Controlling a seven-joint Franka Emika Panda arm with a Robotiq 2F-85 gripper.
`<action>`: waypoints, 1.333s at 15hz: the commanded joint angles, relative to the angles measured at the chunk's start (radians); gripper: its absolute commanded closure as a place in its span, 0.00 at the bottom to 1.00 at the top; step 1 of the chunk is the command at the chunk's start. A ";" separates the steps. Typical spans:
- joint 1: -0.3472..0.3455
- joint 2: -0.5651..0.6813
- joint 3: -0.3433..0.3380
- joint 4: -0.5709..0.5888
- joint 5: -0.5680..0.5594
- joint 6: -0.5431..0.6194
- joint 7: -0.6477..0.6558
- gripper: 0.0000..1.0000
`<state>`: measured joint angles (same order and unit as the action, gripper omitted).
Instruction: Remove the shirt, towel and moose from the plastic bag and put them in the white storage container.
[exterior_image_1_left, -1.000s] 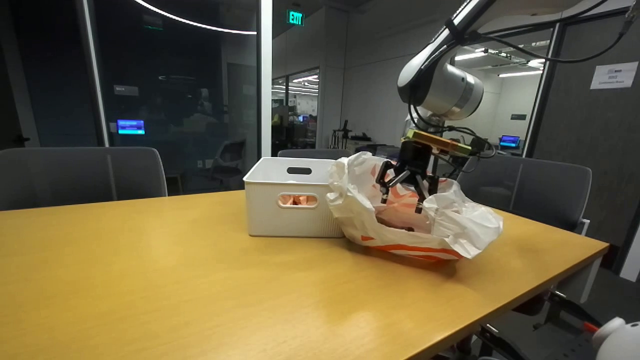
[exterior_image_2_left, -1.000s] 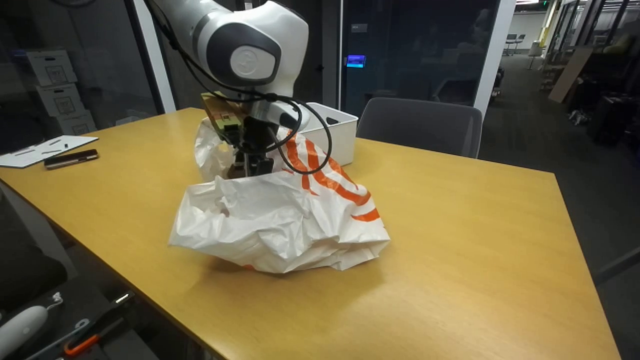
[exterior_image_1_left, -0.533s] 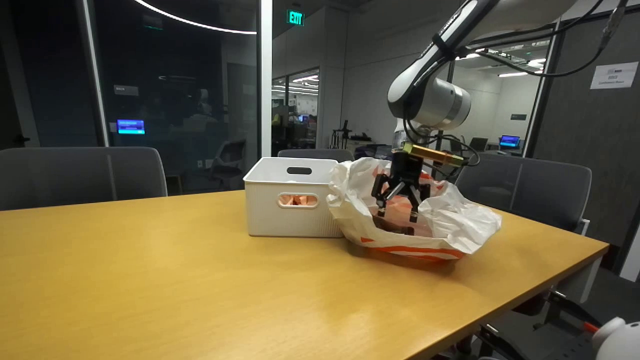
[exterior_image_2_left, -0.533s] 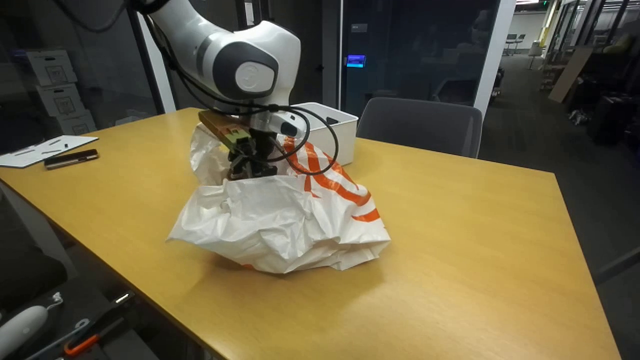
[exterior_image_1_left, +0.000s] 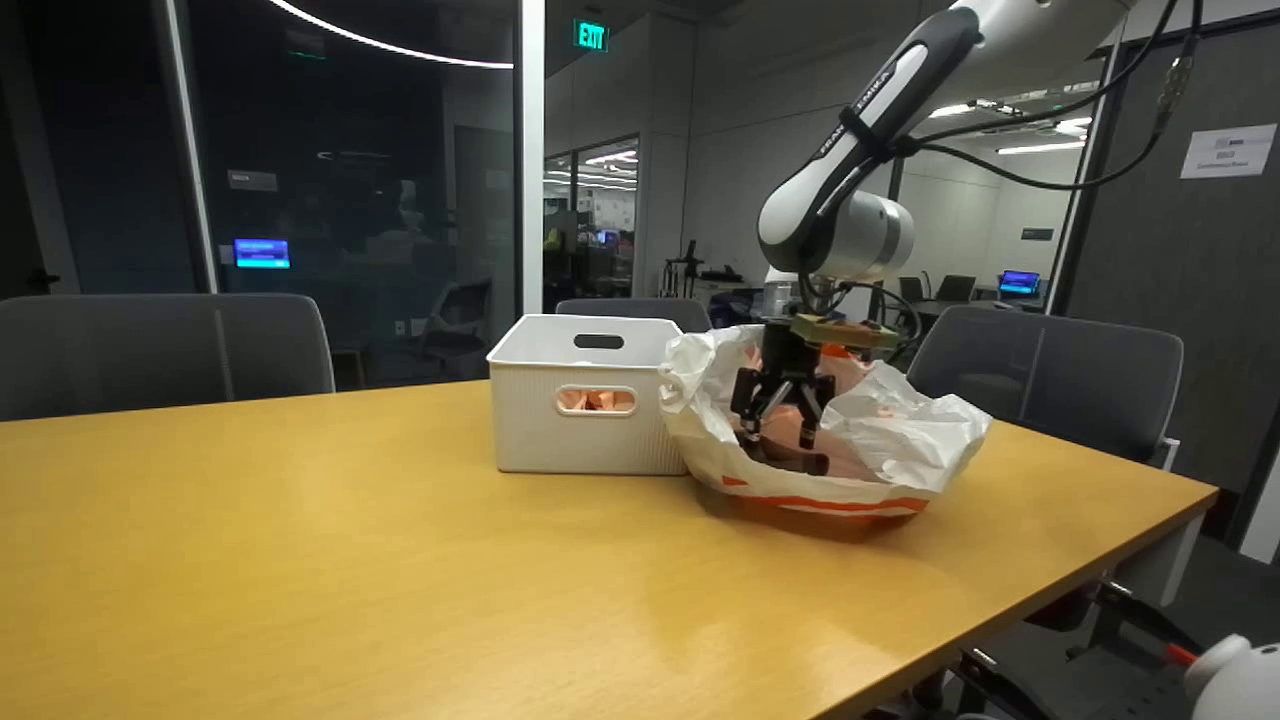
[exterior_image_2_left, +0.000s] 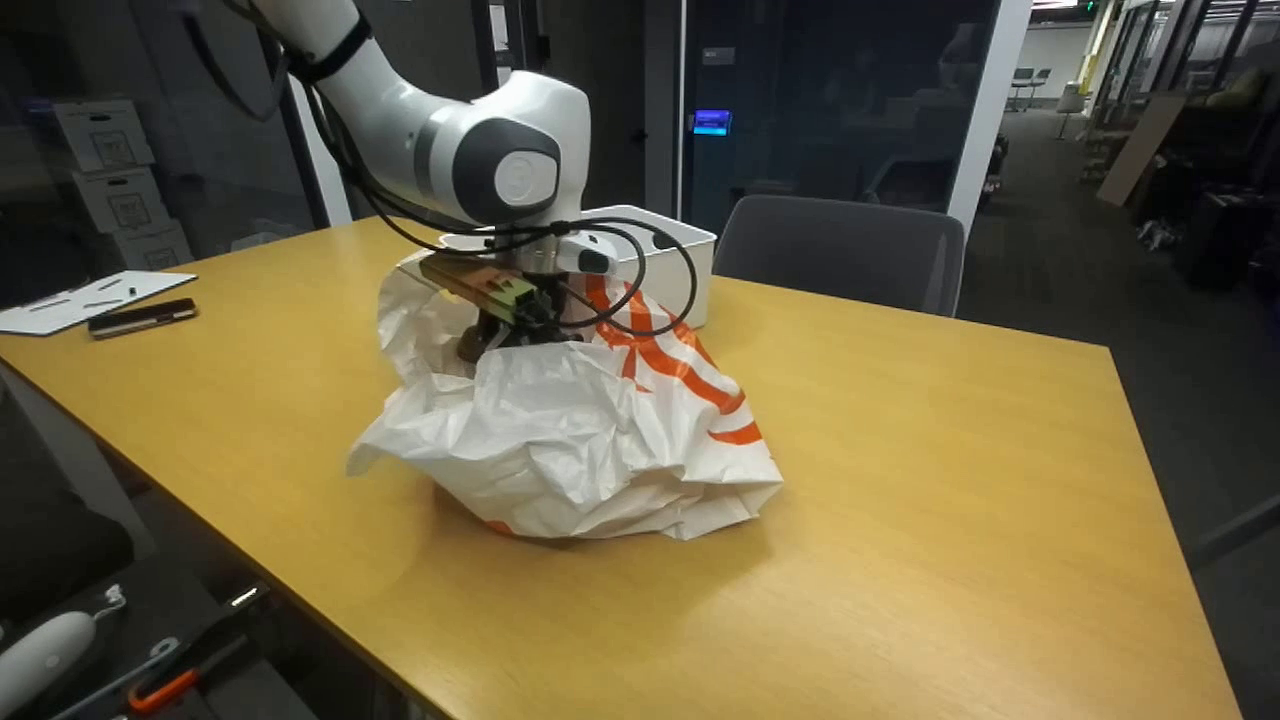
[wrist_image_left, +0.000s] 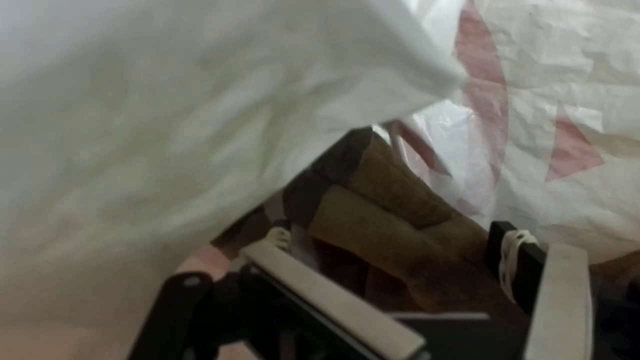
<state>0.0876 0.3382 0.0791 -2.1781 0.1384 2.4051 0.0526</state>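
The setup includes one Franka Emika Panda arm (exterior_image_2_left: 440, 150), one Robotiq gripper (exterior_image_1_left: 779, 437) (with two fingers (wrist_image_left: 532, 272)), one plastic bag (exterior_image_2_left: 580, 450), one moose (wrist_image_left: 390, 230), one white storage container (exterior_image_1_left: 590, 442) having two oval handle cut-outs (exterior_image_1_left: 598, 342), one table (exterior_image_1_left: 400, 570), one EXIT sign (exterior_image_1_left: 591, 36), three stacked cartons (exterior_image_2_left: 125, 200), and, in an exterior view, three grey chairs (exterior_image_1_left: 150, 355) at the table.

We have a yellow wood-topped table (exterior_image_1_left: 400, 560) in both exterior views; grey chairs (exterior_image_1_left: 160, 350) stand beyond its edge; in an exterior view we log dark glass panels (exterior_image_1_left: 350, 120), a white frame post (exterior_image_1_left: 531, 150), a curved light strip (exterior_image_1_left: 385, 45) up top, a small blue-lit screen (exterior_image_1_left: 261, 254), a green EXIT sign (exterior_image_1_left: 591, 36); a white paper notice (exterior_image_1_left: 1230, 151) sits on a dark grey panel (exterior_image_1_left: 1170, 250) at right; in an exterior view we also note pale boxes (exterior_image_2_left: 125, 197) stacked at left; dark grey floor (exterior_image_2_left: 1060, 250) runs back at right.
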 joint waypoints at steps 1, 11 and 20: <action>-0.006 0.037 -0.001 0.032 -0.026 0.026 -0.036 0.14; -0.027 0.024 0.013 0.048 0.012 0.013 -0.080 0.89; -0.034 -0.127 -0.012 0.027 0.033 -0.219 0.040 0.92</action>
<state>0.0621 0.2973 0.0674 -2.1368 0.1442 2.3151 0.0490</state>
